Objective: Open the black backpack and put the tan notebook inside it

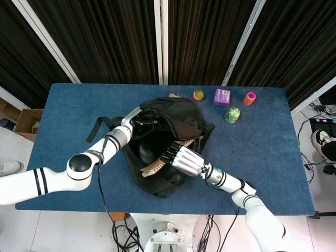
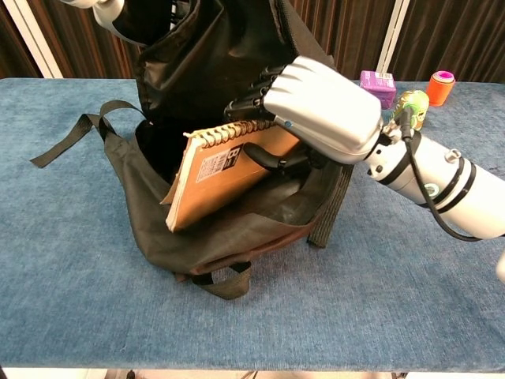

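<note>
Head view shows us the black backpack [image 1: 168,142] lying open in the middle of the blue table [image 1: 273,147], its mouth gaping toward our side. Our left hand [image 1: 137,116] grips the upper rim of the opening at the far left of the bag and holds that flap lifted; in the chest view the raised fabric rises to the top edge of the picture and the hand itself is mostly cut off there. Our right hand [image 2: 319,106] grasps the tan notebook [image 2: 217,178] by its spiral-bound end, dark fingers [image 2: 252,93] curled over the coil and the thumb underneath the cover. We see the notebook tilted steeply, its lower end still above the bag's mouth and its bound end above the rim, with a white printed label on the cover facing us. A loose strap [image 2: 75,138] trails from the bag across the table to the left. Along the far edge of the table we see a small multicoloured ball [image 1: 198,95], a purple box [image 1: 222,96], an orange cup with a pink top [image 1: 249,98] and a green toy [image 1: 232,114], all but the ball well apart from the bag.
</note>
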Controlling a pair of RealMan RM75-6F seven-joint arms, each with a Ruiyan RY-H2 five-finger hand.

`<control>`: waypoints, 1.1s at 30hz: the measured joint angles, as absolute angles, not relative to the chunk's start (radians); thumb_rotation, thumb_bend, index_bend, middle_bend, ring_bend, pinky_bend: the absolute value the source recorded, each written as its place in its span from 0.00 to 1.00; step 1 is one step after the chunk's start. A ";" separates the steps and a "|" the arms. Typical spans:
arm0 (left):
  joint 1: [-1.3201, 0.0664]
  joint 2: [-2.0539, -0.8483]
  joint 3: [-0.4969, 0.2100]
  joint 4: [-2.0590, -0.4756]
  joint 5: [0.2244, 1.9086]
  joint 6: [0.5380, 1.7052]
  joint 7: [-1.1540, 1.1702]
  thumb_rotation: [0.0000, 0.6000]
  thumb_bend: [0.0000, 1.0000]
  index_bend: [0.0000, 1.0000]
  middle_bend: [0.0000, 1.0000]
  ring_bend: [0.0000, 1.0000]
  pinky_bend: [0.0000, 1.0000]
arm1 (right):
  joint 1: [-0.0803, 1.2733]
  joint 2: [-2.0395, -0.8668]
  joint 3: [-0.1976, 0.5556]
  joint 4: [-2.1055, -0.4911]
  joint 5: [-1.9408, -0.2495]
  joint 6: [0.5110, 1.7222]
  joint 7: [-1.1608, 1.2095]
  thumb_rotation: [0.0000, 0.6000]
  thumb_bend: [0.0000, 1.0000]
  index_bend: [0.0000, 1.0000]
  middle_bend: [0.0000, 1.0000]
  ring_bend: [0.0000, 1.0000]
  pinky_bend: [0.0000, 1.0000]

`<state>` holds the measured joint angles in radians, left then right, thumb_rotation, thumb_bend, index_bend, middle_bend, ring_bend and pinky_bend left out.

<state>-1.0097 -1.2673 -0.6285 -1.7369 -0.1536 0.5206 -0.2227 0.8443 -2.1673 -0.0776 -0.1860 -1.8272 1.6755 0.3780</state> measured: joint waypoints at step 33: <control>-0.937 -1.167 -0.549 -1.803 0.124 0.433 -0.455 1.00 0.49 0.70 0.62 0.43 0.46 | 0.804 -2.069 -0.035 -0.470 -1.682 1.274 0.064 1.00 0.07 0.17 0.24 0.06 0.14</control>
